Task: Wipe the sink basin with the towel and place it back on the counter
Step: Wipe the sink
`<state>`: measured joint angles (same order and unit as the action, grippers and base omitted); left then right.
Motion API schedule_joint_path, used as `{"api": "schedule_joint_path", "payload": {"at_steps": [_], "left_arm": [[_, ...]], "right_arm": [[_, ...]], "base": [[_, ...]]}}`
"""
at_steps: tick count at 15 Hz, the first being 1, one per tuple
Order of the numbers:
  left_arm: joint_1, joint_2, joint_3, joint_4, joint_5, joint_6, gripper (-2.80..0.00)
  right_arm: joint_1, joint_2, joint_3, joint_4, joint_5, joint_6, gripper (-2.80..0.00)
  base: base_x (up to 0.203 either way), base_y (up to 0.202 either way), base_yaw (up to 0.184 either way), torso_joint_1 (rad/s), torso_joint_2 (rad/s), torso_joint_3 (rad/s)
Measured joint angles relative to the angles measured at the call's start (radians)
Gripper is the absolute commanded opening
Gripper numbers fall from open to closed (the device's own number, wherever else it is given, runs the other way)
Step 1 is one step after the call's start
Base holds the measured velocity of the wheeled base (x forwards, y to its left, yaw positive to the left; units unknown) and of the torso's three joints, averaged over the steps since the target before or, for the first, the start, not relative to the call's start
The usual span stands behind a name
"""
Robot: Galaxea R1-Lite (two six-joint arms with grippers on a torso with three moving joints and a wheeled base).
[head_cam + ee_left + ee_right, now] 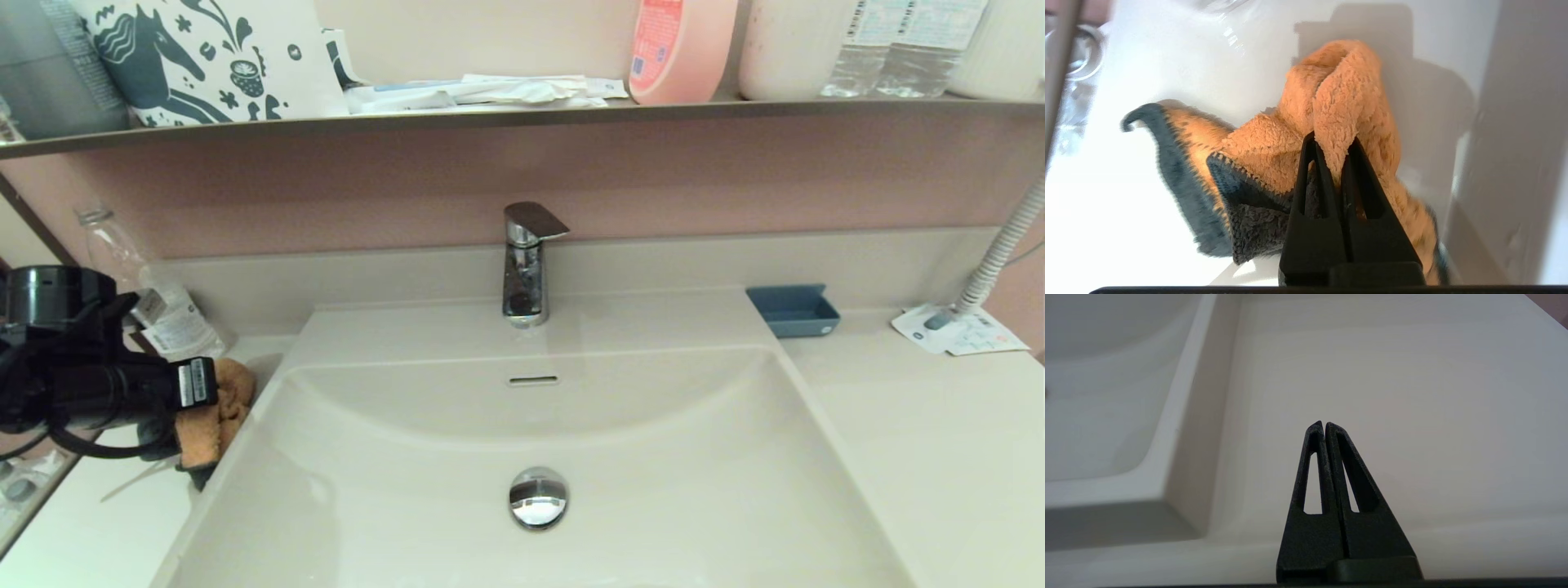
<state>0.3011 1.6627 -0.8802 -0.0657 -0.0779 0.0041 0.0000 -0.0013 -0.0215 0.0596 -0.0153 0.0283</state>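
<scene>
The fluffy orange towel (216,412) with dark trim hangs bunched at the left counter (98,531), just beside the basin's left rim. My left gripper (1333,141) is shut on a fold of the towel (1331,102), and in the head view the left arm's wrist (98,384) hides the fingers. The wide off-white sink basin (653,482) lies at the centre with its chrome drain plug (538,496) and slot overflow hole (532,380). My right gripper (1324,425) is shut on nothing, hovering over the right counter (1412,396) next to the basin's edge (1180,416); it is out of the head view.
A chrome faucet (526,261) stands behind the basin. A clear bottle (151,286) sits at the back left near the towel. On the right counter are a small blue tray (793,310), a paper leaflet (959,331) and a white hose (1000,249). A brown shelf (522,114) carries bottles above.
</scene>
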Motion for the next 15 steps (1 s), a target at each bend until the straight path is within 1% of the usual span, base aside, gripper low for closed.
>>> {"api": "schedule_joint_path", "payload": {"at_steps": [4, 7, 9, 12, 15], "left_arm": [[0.022, -0.067, 0.086, 0.001, -0.005, 0.02, -2.8], [0.022, -0.068, 0.113, -0.008, -0.016, 0.018, -2.8], [0.022, -0.028, 0.084, -0.011, -0.031, 0.015, -2.8], [0.02, 0.056, -0.005, -0.004, -0.04, 0.014, -2.8], [-0.007, 0.122, -0.095, 0.0, -0.041, 0.012, -2.8]], "right_arm": [[0.0, 0.0, 0.0, 0.0, 0.0, 0.0, -2.8], [0.0, 0.0, 0.0, 0.0, 0.0, 0.0, -2.8], [0.0, 0.0, 0.0, 0.0, 0.0, 0.0, -2.8], [0.0, 0.0, 0.0, 0.0, 0.0, 0.0, -2.8], [0.0, 0.0, 0.0, 0.0, 0.0, 0.0, -2.8]], "base": [[0.0, 0.0, 0.0, 0.0, 0.0, 0.0], [0.0, 0.0, 0.0, 0.0, 0.0, 0.0], [0.0, 0.0, 0.0, 0.0, 0.0, 0.0], [0.0, 0.0, 0.0, 0.0, 0.0, 0.0], [0.0, 0.0, 0.0, 0.0, 0.0, 0.0]]}}
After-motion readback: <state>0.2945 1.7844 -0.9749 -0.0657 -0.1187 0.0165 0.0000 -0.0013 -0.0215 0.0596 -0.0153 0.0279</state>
